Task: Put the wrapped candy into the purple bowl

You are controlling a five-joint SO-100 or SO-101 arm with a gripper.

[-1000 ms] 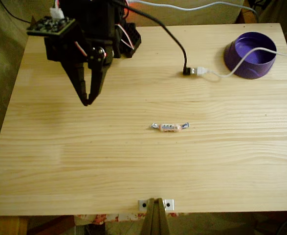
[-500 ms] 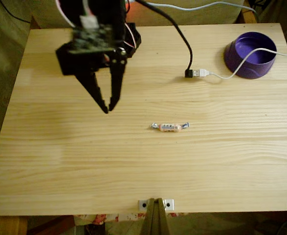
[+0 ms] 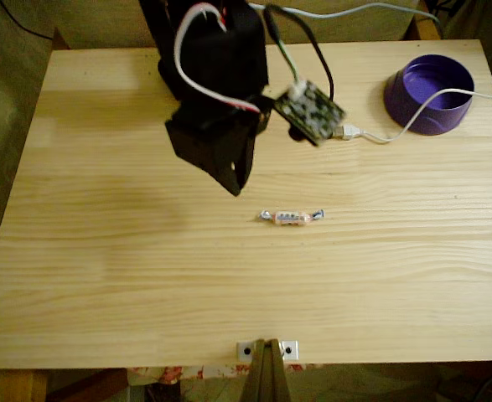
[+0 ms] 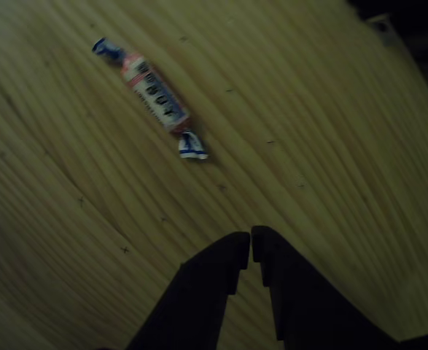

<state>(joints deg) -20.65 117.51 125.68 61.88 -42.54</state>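
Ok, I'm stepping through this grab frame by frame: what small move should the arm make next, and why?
Probably open the fingers and ease toward the wrapped candy. The gripper has its tips almost touching, and in the fixed view it hangs up and to the left of the candy, which lies free on the table, far from the purple bowl.

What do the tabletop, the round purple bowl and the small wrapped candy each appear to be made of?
Tabletop: pale, matte wood, going by its long grain lines.
Round purple bowl: probably plastic; uniform colour, thick smooth walls.
Small wrapped candy: thin glossy film wrapper with printed lettering and twisted ends.
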